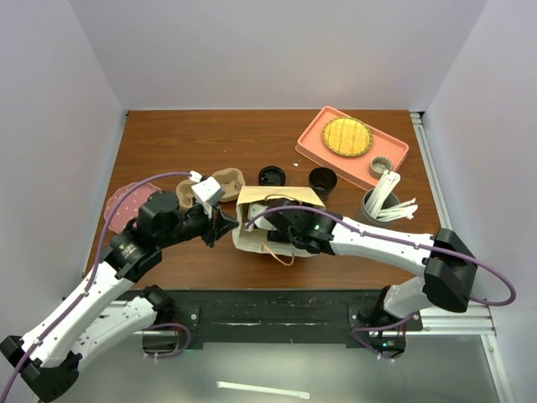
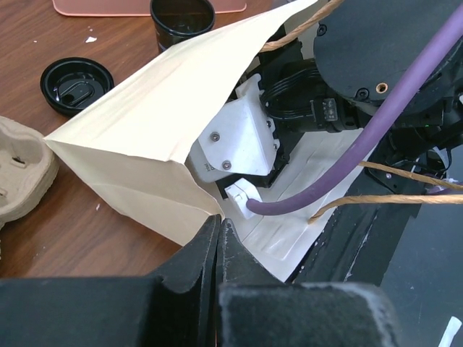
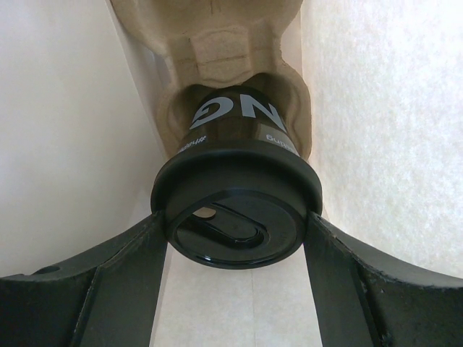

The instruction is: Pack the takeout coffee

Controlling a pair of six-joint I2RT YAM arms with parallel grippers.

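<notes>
Grip first: right jaws part open, squeezed on the lid [image 3: 235, 224] of the takeout coffee [image 3: 231, 119], one finger each side. Cup straight ahead of them, roughly upright, long way pointing down into the paper bag [image 3: 65, 144]. Bottom tucked in a pulp carrier [image 3: 210, 36]. Left jaws pinched flat, seemingly on the bag's near lip. Farther out on the bench [image 1: 210, 143], a second black cup [image 1: 322, 180] and a loose lid [image 1: 272, 175].
</notes>
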